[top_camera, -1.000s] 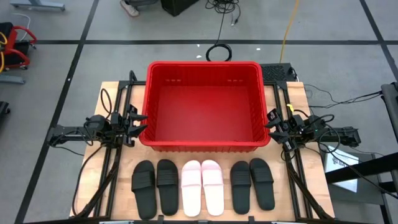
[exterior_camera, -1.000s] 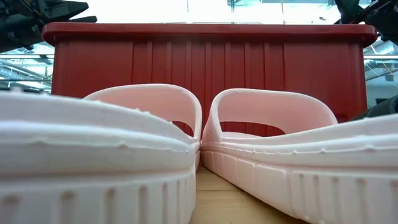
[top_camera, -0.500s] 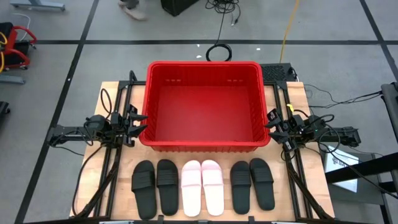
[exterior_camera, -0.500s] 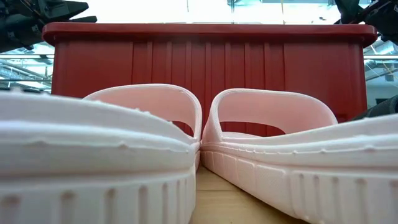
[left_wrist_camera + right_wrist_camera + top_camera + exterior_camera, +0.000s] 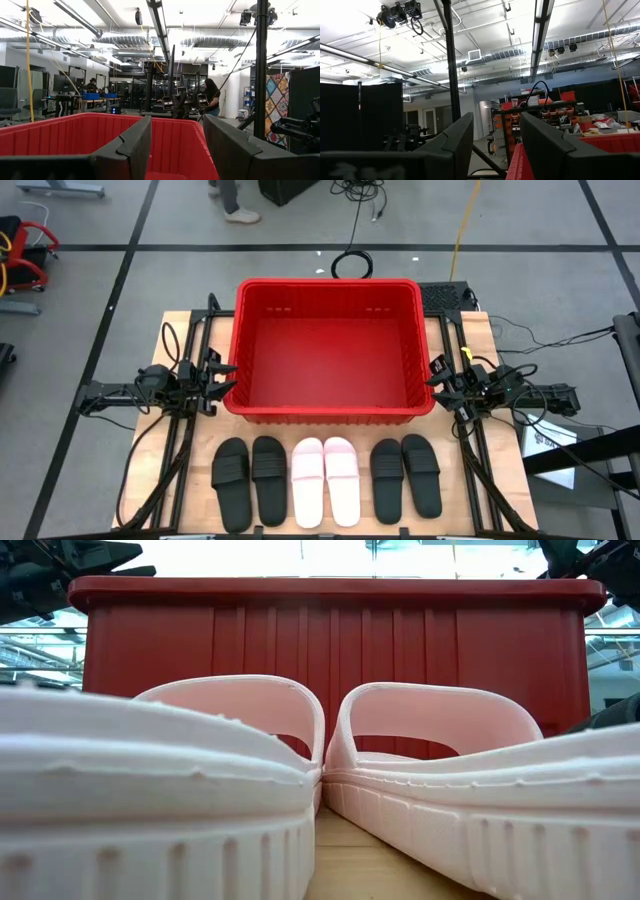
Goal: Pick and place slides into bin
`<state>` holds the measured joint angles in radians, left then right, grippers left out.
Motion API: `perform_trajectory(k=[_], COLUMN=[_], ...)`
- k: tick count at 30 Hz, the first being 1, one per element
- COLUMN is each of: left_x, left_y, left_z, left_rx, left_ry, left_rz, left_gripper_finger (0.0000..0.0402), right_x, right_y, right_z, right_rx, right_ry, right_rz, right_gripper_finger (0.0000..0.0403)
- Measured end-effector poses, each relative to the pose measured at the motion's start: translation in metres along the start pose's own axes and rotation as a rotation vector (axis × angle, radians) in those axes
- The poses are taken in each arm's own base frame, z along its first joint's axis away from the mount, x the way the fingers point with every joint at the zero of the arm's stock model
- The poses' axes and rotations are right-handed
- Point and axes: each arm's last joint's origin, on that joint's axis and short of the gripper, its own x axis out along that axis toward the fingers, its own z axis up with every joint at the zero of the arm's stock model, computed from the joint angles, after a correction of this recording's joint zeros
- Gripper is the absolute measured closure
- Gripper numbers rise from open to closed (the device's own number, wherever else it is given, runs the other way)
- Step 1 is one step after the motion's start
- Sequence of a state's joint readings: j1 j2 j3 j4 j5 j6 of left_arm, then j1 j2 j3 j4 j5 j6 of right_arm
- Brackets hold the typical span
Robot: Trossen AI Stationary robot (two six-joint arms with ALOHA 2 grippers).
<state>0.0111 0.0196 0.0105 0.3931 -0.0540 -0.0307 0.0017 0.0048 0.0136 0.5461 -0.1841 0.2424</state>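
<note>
From my station I see the left gripper (image 5: 222,380) parked at the left wall of the bin (image 5: 327,416), its fingers (image 5: 131,147) spread with nothing between them, the red bin and the room beyond showing past them in the left wrist view. The bin is a big bright red crate with ribbed sides and a thick rim, sitting at the middle of the wooden table (image 5: 150,430) with its long axis running left to right; nothing lies inside it. In front of it, toward the near edge, the six slides lie sole down in a tidy row, each with its long axis running from the near edge toward the bin. Reading across: the left black pair (image 5: 251,479), matte, wide straps; the pale pink-white pair (image 5: 324,479) at the centre, touching side by side; then the right black pair (image 5: 406,476). In the low view the pink pair (image 5: 320,800) fills the foreground, straps arching up, open ends facing the bin's ribbed wall (image 5: 330,640). The right gripper (image 5: 437,385) sits at the bin's right wall, its fingers (image 5: 454,145) likewise apart and empty. A person's legs (image 5: 230,198) show on the floor beyond the table.
</note>
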Motion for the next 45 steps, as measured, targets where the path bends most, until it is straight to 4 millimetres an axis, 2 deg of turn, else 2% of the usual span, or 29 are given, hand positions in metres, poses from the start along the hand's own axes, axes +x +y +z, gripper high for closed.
perform_trajectory(k=[38, 45], left_x=[0.0000, 0.0000], left_y=[0.0002, 0.0005], left_z=[0.0006, 0.0015], left_rx=[-0.004, -0.025], left_ry=[-0.006, -0.016], left_rz=[0.007, 0.018], left_gripper_finger=[0.0215, 0.0215], right_x=[0.0000, 0.0000], right_y=[0.0000, -0.0001], right_z=[-0.0003, -0.0004], right_rx=[0.003, 0.111], right_ry=[0.004, 0.004], right_rz=[0.000, -0.001], right_gripper_finger=[0.0252, 0.0252])
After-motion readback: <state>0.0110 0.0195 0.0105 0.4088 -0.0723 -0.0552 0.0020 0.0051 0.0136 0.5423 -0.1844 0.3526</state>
